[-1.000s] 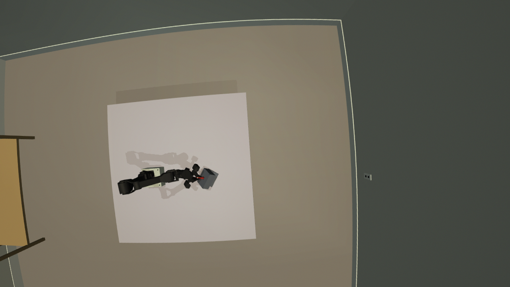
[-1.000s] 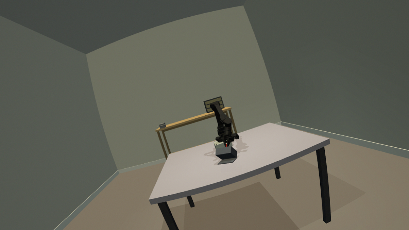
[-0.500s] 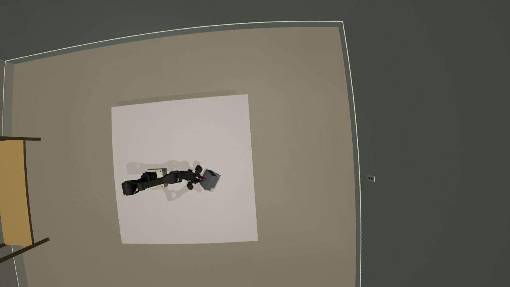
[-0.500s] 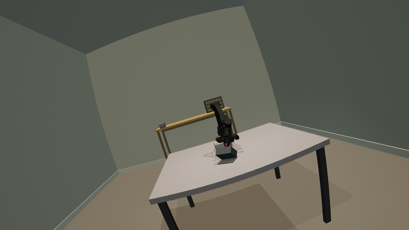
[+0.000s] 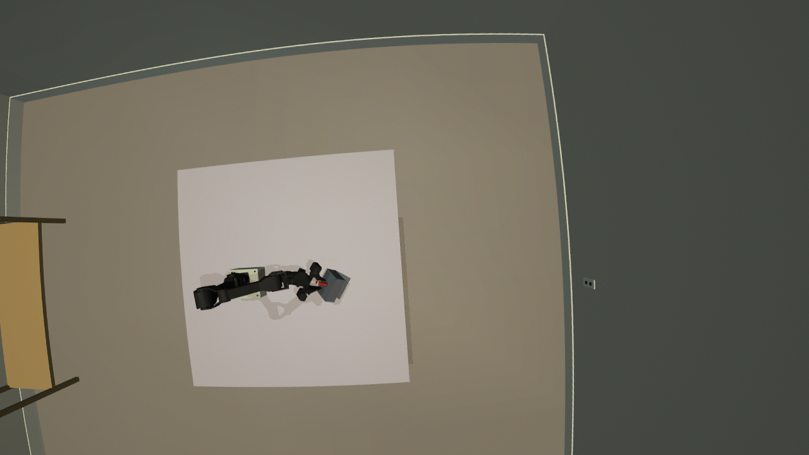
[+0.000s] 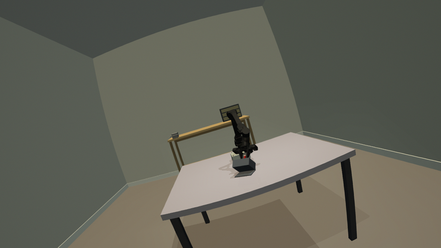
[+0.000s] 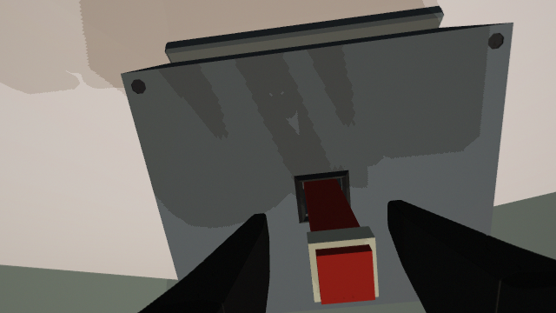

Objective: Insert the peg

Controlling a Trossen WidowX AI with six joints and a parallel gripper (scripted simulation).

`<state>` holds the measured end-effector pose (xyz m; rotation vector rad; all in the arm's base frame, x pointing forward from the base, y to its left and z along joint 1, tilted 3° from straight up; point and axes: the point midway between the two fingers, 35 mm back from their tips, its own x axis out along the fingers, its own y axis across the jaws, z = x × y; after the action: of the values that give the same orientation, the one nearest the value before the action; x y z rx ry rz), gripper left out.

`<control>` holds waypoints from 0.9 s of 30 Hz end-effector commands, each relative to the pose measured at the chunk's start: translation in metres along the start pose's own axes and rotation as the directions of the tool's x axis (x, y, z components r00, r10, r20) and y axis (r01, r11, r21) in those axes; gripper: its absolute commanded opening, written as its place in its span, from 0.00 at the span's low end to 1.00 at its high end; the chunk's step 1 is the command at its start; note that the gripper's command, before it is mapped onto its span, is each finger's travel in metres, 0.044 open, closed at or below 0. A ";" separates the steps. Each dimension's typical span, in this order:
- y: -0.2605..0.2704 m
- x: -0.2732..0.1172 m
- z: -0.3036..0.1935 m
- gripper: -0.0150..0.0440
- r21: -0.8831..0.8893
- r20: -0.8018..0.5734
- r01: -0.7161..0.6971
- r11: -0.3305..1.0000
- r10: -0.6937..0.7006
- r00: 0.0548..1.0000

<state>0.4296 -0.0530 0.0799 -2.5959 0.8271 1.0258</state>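
Observation:
The square red peg (image 5: 322, 284) (image 6: 244, 157) (image 7: 346, 278) has a pale collar near its top. In the wrist view its lower end is inside the square hole (image 7: 321, 174) of the grey sloped panel (image 5: 332, 289) (image 6: 241, 162) (image 7: 208, 183), with its sides roughly lined up with the hole's. It leans toward the camera, and a dark gap shows at the hole's left side. How deep it sits is hidden. My gripper (image 7: 327, 219) is open, with one finger on each side of the peg and a visible gap to both.
The panel stands on the pale table (image 5: 254, 198) (image 6: 282, 153). A cream block (image 5: 258, 276) (image 6: 234, 155) lies beneath the arm. A wooden bench (image 6: 199, 128) with a framed board (image 6: 226, 114) stands behind the table.

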 end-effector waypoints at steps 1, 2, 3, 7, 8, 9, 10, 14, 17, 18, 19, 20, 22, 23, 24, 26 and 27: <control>0.000 0.000 0.000 0.79 0.000 0.000 0.001 1.000 -0.001 1.000; 0.000 -0.001 0.000 0.83 0.000 0.000 0.001 1.000 -0.001 1.000; 0.000 -0.001 0.000 0.88 0.000 0.000 0.001 1.000 -0.001 1.000; -0.001 -0.006 0.000 1.00 0.000 0.000 0.001 1.000 -0.001 1.000; -0.001 -0.007 -0.001 1.00 0.000 0.001 0.001 1.000 -0.001 1.000; -0.001 -0.009 -0.001 1.00 -0.001 0.001 0.001 1.000 -0.001 1.000; -0.001 -0.010 -0.001 1.00 -0.001 0.001 0.002 1.000 -0.002 1.000; -0.002 -0.017 -0.001 1.00 -0.001 0.002 0.002 1.000 -0.002 1.000; -0.002 -0.022 -0.001 1.00 -0.002 0.002 0.003 1.000 -0.003 1.000; -0.003 -0.023 -0.001 1.00 -0.002 0.002 0.003 1.000 -0.003 1.000; -0.003 -0.025 -0.001 1.00 -0.002 0.003 0.003 1.000 -0.003 1.000; -0.003 -0.027 -0.002 1.00 -0.002 0.003 0.003 1.000 -0.003 1.000; -0.003 -0.030 -0.002 1.00 -0.002 0.003 0.003 1.000 -0.003 1.000; -0.003 -0.032 -0.002 1.00 -0.002 0.003 0.003 1.000 -0.003 1.000; -0.004 -0.034 -0.002 1.00 -0.003 0.003 0.004 1.000 -0.004 1.000; -0.004 -0.037 -0.002 1.00 -0.003 0.004 0.004 1.000 -0.004 1.000; -0.004 -0.039 -0.002 1.00 -0.003 0.004 0.004 1.000 -0.004 1.000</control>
<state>0.4143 -0.0367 0.1030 -2.5997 0.8155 1.0354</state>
